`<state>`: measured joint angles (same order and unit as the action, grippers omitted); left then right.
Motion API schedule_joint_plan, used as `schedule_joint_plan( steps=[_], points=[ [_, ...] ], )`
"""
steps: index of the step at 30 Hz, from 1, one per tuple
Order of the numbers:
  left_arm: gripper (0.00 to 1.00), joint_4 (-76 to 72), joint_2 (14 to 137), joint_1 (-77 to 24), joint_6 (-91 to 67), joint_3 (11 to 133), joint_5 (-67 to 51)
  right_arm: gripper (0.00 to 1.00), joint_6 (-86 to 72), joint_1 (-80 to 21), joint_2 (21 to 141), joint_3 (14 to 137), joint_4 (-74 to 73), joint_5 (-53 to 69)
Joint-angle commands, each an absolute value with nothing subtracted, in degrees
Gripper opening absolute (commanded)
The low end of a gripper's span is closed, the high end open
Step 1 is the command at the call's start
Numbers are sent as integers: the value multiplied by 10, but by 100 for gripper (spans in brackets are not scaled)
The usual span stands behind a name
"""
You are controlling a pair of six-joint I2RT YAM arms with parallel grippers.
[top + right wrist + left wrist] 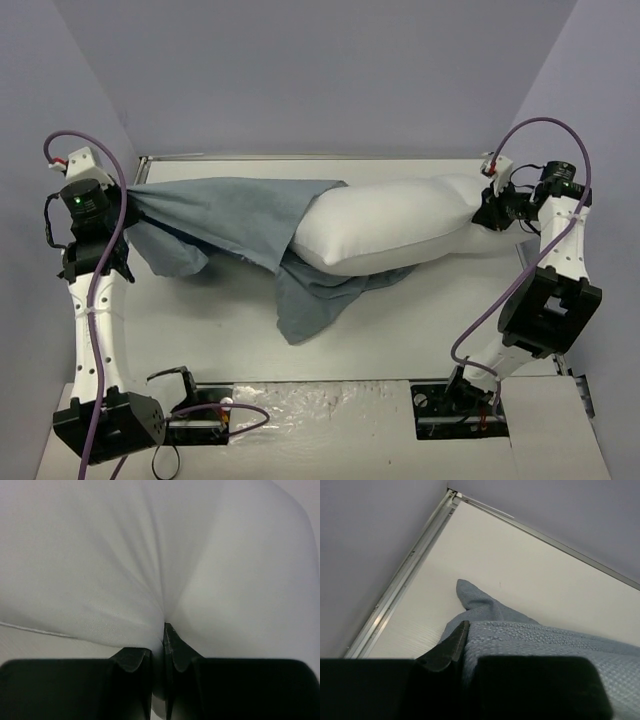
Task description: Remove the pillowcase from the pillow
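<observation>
The white pillow (385, 228) lies across the middle of the table, its left end resting on the blue pillowcase (230, 215). The pillowcase is stretched out to the left and bunched beneath the pillow. My left gripper (118, 205) is shut on the pillowcase's left end, seen close up in the left wrist view (530, 640). My right gripper (490, 208) is shut on the pillow's right end; the white fabric (165, 570) is pinched between the fingers (175, 645).
The white table (200, 330) has a metal rim (405, 575) along its far and left edges, with grey walls behind it. A loose flap of pillowcase (310, 300) lies on the table in front of the pillow.
</observation>
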<state>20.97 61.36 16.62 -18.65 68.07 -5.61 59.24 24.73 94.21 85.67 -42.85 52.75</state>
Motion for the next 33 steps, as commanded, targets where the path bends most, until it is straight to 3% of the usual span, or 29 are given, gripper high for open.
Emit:
schedule_joint_plan(
  steps=[1,4,5,6,7,8,10,11,15,23,28,30,33],
  points=[
    [2,165,614,185,-160,713,27,0,669,270,949,851,-446,482],
    [2,180,618,162,-133,721,32,15,681,269,955,853,-459,481],
    [2,180,617,156,-131,721,27,25,699,268,955,866,-500,495],
    [2,179,614,152,-133,715,23,42,781,265,956,877,-540,506],
    [2,175,615,148,-135,710,15,49,853,263,960,893,-663,519],
    [2,175,617,134,-143,708,0,61,900,257,962,909,-679,534],
    [2,180,631,114,-148,702,-26,65,872,221,935,918,-679,529],
    [2,185,635,89,-152,700,-30,72,880,206,920,910,-679,523],
    [2,173,638,55,-161,672,-14,75,853,134,877,916,-664,526],
    [2,208,660,54,-133,733,-5,75,482,91,937,986,-500,471],
    [11,213,673,48,-162,745,-58,79,252,94,947,956,-425,455],
    [11,213,682,40,-169,743,-77,82,76,90,919,920,-336,382],
    [11,207,687,22,-176,738,-89,97,-19,76,876,886,-290,182]
  ],
)
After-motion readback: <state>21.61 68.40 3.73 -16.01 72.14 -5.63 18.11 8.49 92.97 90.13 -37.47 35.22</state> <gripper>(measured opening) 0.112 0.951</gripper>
